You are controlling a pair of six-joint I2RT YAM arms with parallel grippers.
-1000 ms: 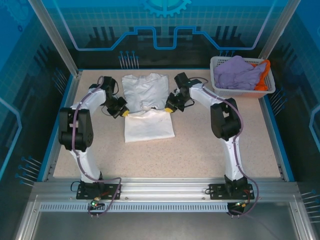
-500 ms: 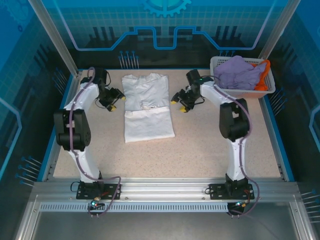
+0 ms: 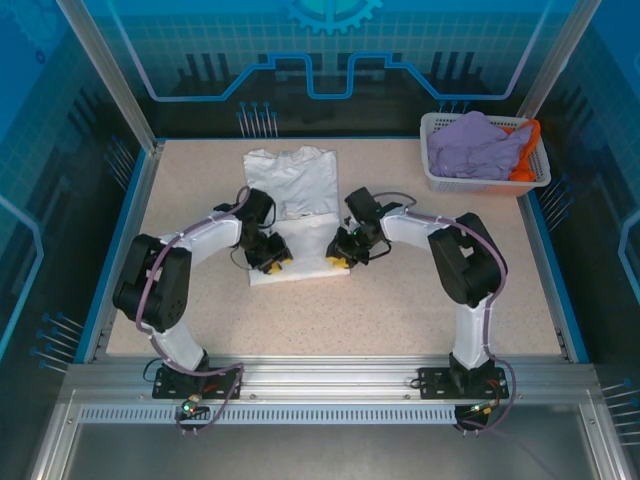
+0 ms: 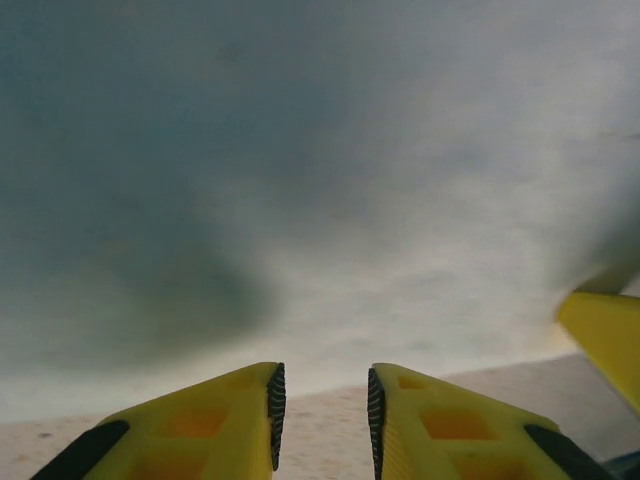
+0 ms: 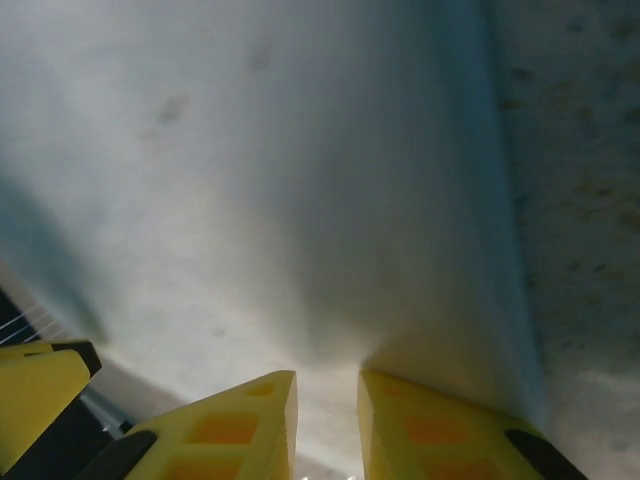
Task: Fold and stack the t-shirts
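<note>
The white t-shirt (image 3: 300,185) lies folded flat at the middle back of the table, its near part doubled over. My left gripper (image 3: 274,264) is at its near left corner and my right gripper (image 3: 338,260) at its near right corner. In the left wrist view the left gripper (image 4: 321,375) is open, with bare table between its fingers and the white t-shirt's (image 4: 330,200) edge just ahead of the tips. In the right wrist view the right gripper (image 5: 327,378) stands narrowly open, with the white t-shirt (image 5: 300,180) lying in the gap. A lavender t-shirt (image 3: 475,145) and an orange one (image 3: 528,152) are heaped in the basket.
The white lattice basket (image 3: 432,126) stands at the back right corner. A blue raised rim (image 3: 140,215) borders the table. The right gripper's yellow finger (image 4: 605,335) shows at the edge of the left wrist view. Bare table lies to the left, right and front of the shirt.
Both grippers swung out to the shirt's sides at the back, then came in and down to its near corners. Their jaws opened wide and have narrowed since.
</note>
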